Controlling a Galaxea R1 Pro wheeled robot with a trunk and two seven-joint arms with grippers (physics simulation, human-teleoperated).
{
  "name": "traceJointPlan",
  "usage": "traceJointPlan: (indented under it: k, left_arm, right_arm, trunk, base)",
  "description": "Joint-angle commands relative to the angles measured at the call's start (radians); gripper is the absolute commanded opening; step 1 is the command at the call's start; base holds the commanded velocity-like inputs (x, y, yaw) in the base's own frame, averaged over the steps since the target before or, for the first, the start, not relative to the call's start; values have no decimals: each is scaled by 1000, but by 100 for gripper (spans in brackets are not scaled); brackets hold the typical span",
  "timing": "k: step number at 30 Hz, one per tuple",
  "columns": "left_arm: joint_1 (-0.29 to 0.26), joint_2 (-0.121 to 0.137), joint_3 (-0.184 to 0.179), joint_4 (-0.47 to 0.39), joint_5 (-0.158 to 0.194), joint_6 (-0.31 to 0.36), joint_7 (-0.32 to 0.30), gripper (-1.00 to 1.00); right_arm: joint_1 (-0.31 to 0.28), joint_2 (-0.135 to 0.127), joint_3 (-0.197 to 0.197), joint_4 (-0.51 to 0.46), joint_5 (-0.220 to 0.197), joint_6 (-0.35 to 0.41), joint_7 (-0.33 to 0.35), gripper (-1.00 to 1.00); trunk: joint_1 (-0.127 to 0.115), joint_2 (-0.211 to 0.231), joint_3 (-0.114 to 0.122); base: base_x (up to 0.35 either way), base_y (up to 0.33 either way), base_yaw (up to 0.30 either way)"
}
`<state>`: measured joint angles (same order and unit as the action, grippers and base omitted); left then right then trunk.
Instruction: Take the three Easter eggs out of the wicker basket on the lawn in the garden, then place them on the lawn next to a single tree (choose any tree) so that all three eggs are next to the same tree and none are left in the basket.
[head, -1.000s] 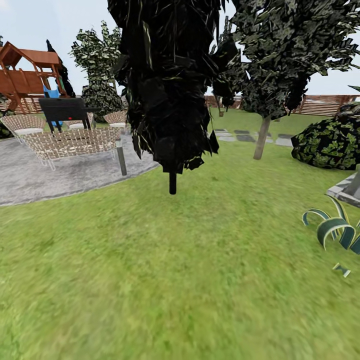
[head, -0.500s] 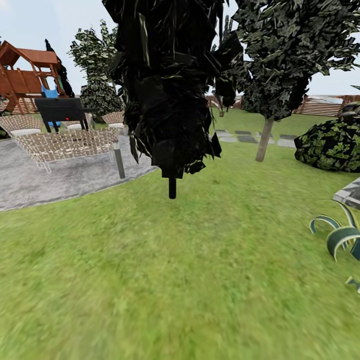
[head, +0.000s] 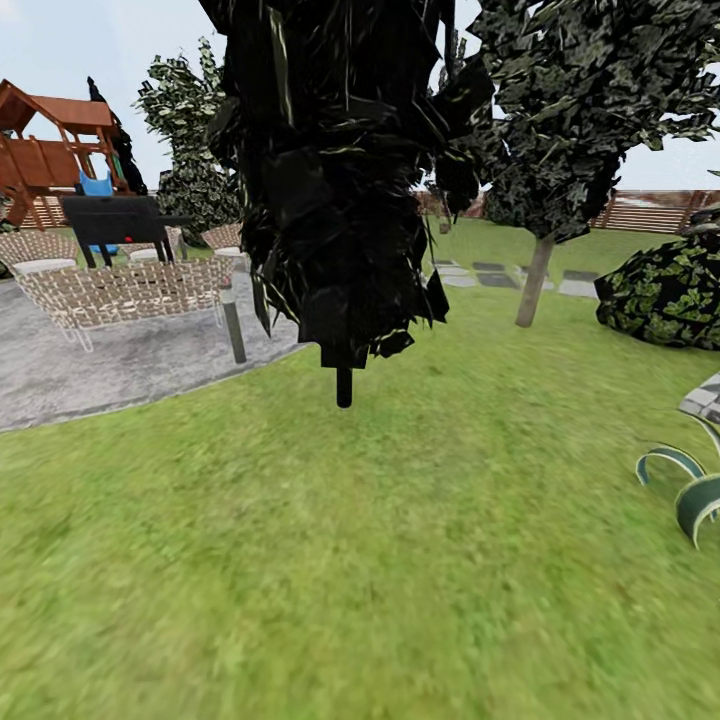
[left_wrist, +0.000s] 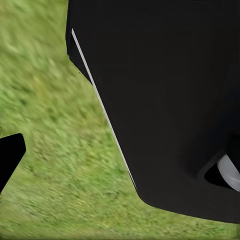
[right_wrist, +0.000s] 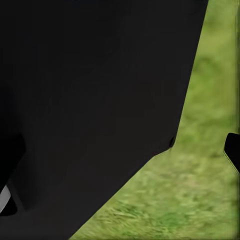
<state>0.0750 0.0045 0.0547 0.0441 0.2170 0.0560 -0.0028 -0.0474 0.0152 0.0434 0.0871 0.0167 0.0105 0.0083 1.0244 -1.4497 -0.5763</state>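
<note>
The Easter eggs, the wicker basket and the thick-trunked tree are out of view. The lawn (head: 400, 560) spreads across the head view as short green grass. In the left wrist view a black fingertip (left_wrist: 7, 157) pokes in over the grass (left_wrist: 50, 125), beside a large black part of the robot (left_wrist: 170, 100). In the right wrist view another black fingertip (right_wrist: 233, 150) shows at the picture's edge over the grass (right_wrist: 200, 165), next to the same kind of black bulk (right_wrist: 90, 100). Each wrist view shows both fingers, one at each side edge, so both jaws stand wide open.
A dark narrow cypress (head: 340, 180) stands straight ahead on a thin black stem (head: 344, 385). A grey patio (head: 100, 370) with wicker chairs (head: 120, 290), a short post (head: 234, 325) and a black grill (head: 110, 220) lies left. A thin-trunked sapling (head: 533, 282), a bush (head: 665, 295) and a striped plant (head: 690, 490) stand right.
The whole head view has shifted: the cypress looms larger and lower, the patio slides left and the striped plant slides right, so the camera has moved forward.
</note>
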Motion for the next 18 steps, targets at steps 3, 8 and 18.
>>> traceJointPlan:
  k: [3, 8, 18]
  left_arm:
    - [0, 1, 5, -1, 4, 3, 1, 100]
    - [0, 2, 5, -1, 4, 3, 1, 100]
    - [0, 3, 5, -1, 4, 2, 1, 100]
  right_arm:
    - [-1, 0, 5, 2, 2, 0, 1, 100]
    - [-1, 0, 4, 2, 1, 0, 1, 100]
    - [-1, 0, 4, 2, 1, 0, 2, 100]
  trunk:
    - [1, 0, -1]
    - [1, 0, -1]
    - [1, 0, -3]
  base:
    - [332, 0, 0]
    - [332, 0, 0]
    - [332, 0, -42]
